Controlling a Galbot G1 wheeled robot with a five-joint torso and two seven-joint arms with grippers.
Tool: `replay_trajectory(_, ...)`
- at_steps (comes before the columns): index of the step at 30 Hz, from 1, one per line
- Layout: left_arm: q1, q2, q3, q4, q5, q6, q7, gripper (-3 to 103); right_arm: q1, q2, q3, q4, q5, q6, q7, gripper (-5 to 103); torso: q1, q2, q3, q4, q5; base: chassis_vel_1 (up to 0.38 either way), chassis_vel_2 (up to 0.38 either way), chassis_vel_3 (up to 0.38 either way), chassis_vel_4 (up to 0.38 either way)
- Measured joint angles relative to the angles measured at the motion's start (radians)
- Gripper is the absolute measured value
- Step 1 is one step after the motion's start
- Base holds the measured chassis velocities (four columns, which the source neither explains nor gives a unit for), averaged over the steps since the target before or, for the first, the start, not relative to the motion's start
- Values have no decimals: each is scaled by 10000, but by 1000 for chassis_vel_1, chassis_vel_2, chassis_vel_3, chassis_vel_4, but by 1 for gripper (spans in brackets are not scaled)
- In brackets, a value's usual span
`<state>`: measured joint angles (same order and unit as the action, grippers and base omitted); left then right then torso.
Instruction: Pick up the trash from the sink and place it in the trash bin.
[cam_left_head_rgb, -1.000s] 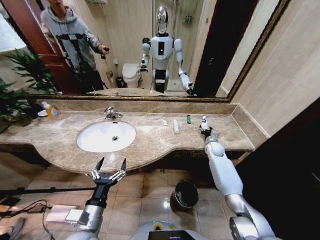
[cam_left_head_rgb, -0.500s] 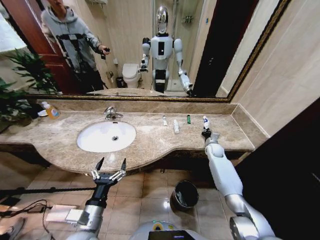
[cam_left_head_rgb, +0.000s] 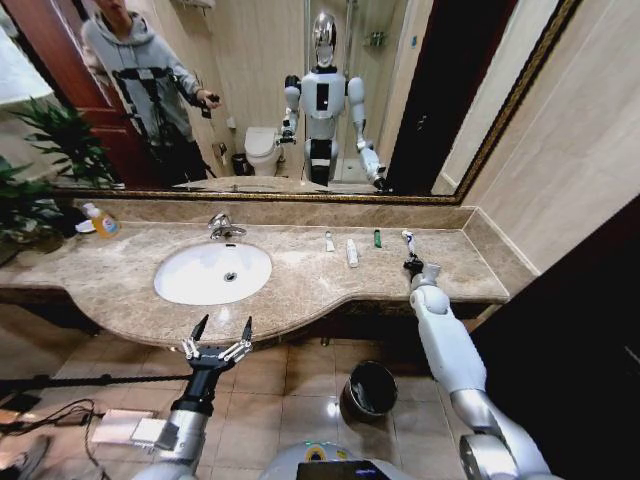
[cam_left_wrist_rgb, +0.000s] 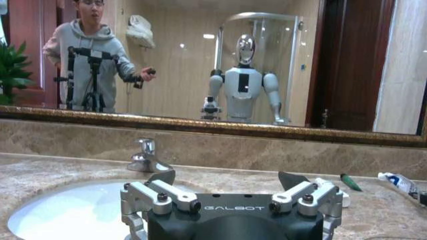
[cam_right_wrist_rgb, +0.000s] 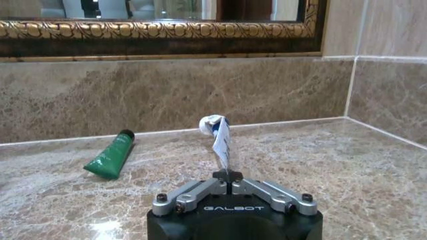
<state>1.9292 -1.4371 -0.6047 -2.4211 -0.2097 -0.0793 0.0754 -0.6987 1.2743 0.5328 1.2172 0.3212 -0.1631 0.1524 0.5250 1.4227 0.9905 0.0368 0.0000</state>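
Note:
The white oval sink (cam_left_head_rgb: 190, 285) sits in the marble counter and holds no trash; the small items lie on the counter to its right. My right gripper (cam_left_head_rgb: 412, 264) is over the counter's right end, shut on the lower end of a white tube with blue print (cam_left_head_rgb: 406, 240), which sticks up tilted from the fingers (cam_right_wrist_rgb: 218, 137). A small green tube (cam_right_wrist_rgb: 112, 155) lies beside it, next to two white tubes (cam_left_head_rgb: 351, 252). My left gripper (cam_left_head_rgb: 218, 335) is held open in front of and higher than the counter's front edge, facing the sink (cam_left_wrist_rgb: 60, 215). The dark trash bin (cam_left_head_rgb: 368, 390) stands on the floor under the counter.
A chrome faucet (cam_left_head_rgb: 222, 227) stands behind the basin. A yellow-orange soap bottle (cam_left_head_rgb: 102, 221) and a plant (cam_left_head_rgb: 30, 190) are at the counter's far left. A gold-framed mirror runs along the back wall. Cables and a white box (cam_left_head_rgb: 120, 428) lie on the floor at left.
My right gripper has shut on the white and blue tube, which now leans a little toward the mirror. The left arm has not moved.

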Motion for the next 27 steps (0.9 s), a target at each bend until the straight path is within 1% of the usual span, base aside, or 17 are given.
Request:
replay_trajectory(5, 0, 0, 0, 0, 0, 0, 0, 100, -427, -79, 50, 535, 15, -36, 29, 0, 0, 0, 0, 1, -1, 0, 0, 0, 0)
replay_trajectory(8, 0, 1, 0, 0, 0, 0, 0, 100, -727, -108, 87, 815, 18, 72, 30, 0, 0, 0, 0, 0, 1, 0, 0, 0, 0)
replay_trajectory(9, 0, 0, 0, 0, 0, 0, -1, 100, -1107, -175, 98, 1197, 46, 389, 36, 0, 0, 0, 0, 1, 2, 0, 0, 0, 0)
replay_trajectory(11, 0, -1, 0, 0, 0, 0, -2, 100, -1932, -306, 184, 2114, 70, 736, 113, 0, -1, 0, 0, -1, 2, 0, 0, 0, 0)
replay_trajectory(13, 0, -1, 0, 0, 0, 0, -2, 100, -1932, -306, 184, 2114, 70, 736, 113, 0, -1, 0, 0, -1, 2, 0, 0, 0, 0)
replay_trajectory(14, 0, 0, 0, 0, 0, 0, 0, 100, -2333, -373, 245, 2629, 93, 829, 204, 0, 0, 0, -1, 1, 2, 0, 0, 0, 0)
replay_trajectory(15, -1, 0, 0, 0, 0, 0, -2, 100, -3365, -492, 321, 3915, 94, 851, 341, 0, -1, 0, -1, -2, 1, 0, 0, 0, 0)
replay_trajectory(16, 0, -1, 0, -1, 0, 0, -1, 100, -3698, -530, 364, 4349, 93, 895, 338, 0, -1, 0, -1, 1, 2, 0, 0, 0, 0)
replay_trajectory(17, 0, 0, 0, 0, 0, 0, 1, 100, -3991, -548, 430, 4642, 87, 1063, 273, 0, -1, 1, -2, 1, -2, 0, 0, 0, 0)
replay_trajectory(18, 0, 0, 0, 0, 0, 0, 1, 100, -3991, -548, 430, 4642, 87, 1063, 273, 0, -1, 1, -2, 1, -2, 0, 0, 0, 0)
replay_trajectory(19, 0, 0, 0, 1, 0, 0, -2, 100, -4434, -556, 512, 4995, -28, 1458, 142, 0, -2, 1, -2, -1, -3, 0, 0, 0, 0)
replay_trajectory(21, 0, 1, 0, 0, 0, 0, 2, 100, -5188, -499, 679, 5587, -298, 1929, -37, 0, -1, 0, -2, -1, 2, 0, 0, 0, 0)
replay_trajectory(22, 0, 1, 0, 0, 0, 0, 2, 100, -5188, -499, 679, 5587, -298, 1929, -37, 0, -1, 0, -2, -1, 2, 0, 0, 0, 0)
replay_trajectory(23, 0, 0, 1, 0, 0, 0, 2, 100, -5509, -448, 727, 5855, -341, 2032, -68, 0, -1, 1, -2, -1, -3, 0, 0, 0, 0)
replay_trajectory(26, 0, 0, 0, -1, 0, 0, 0, 100, -6351, -192, 885, 6604, -471, 2293, -96, 0, -1, 1, -2, 0, 0, 0, 0, 0, 0)
replay_trajectory(27, 0, 0, 0, -1, 0, 0, 0, 100, -6351, -192, 885, 6604, -471, 2293, -96, 0, -1, 1, -2, 0, 0, 0, 0, 0, 0)
